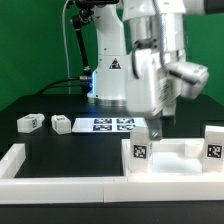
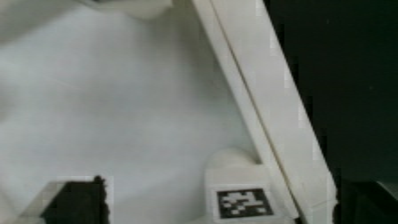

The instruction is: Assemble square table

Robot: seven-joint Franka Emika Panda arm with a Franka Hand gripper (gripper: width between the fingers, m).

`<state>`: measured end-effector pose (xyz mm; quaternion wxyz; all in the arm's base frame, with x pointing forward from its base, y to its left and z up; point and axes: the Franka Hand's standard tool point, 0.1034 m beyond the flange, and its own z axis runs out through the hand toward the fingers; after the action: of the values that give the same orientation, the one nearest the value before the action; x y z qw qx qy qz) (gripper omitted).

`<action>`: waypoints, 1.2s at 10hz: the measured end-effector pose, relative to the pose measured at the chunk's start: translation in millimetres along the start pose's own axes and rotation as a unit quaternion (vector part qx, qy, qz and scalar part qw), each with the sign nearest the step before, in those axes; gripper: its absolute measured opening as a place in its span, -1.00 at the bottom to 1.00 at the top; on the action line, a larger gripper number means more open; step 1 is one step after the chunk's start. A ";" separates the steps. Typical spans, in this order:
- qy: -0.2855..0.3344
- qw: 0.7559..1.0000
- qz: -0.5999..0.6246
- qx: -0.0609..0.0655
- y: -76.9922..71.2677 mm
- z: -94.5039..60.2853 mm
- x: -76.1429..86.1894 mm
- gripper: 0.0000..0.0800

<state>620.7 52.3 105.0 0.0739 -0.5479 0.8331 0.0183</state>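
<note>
The white square tabletop (image 1: 170,165) lies at the exterior view's lower right, rim up. Two white tagged legs stand in its corners, one nearer the middle (image 1: 140,149) and one at the right (image 1: 213,144). Two loose tagged legs (image 1: 29,122) (image 1: 61,124) lie at the left. My gripper (image 1: 159,128) hangs open just above the tabletop, beside the nearer standing leg. In the wrist view the tabletop's floor (image 2: 125,110) and rim (image 2: 258,90) fill most of the frame. The tagged leg (image 2: 244,196) sits below my spread fingertips (image 2: 71,203), untouched by either; the gripper (image 2: 222,208) holds nothing.
The marker board (image 1: 108,124) lies in front of the robot's base. Low white wall bars run along the left (image 1: 12,160) and the front (image 1: 60,186) of the black table.
</note>
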 end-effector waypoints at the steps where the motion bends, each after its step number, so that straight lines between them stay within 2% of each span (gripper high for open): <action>1: -0.007 1.000 -0.008 -0.002 9.7 -9.7 -11.8 0.62; 6: -0.003 1.000 -0.018 -0.006 12.7 -3.0 -8.6 0.62; 7: -0.001 0.999 -0.047 -0.013 27.3 -1.3 -5.3 0.62; 9: 0.003 0.992 -0.120 -0.042 65.9 5.0 18.2 0.62; 10: 0.008 0.989 -0.137 -0.054 76.7 11.7 26.8 0.62; 11: 0.011 0.989 -0.137 -0.058 80.6 16.6 30.0 0.62; 12: 0.011 0.989 -0.136 -0.058 79.9 16.5 29.2 0.62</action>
<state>537.8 59.4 80.4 0.0352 -0.6599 0.7488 0.0504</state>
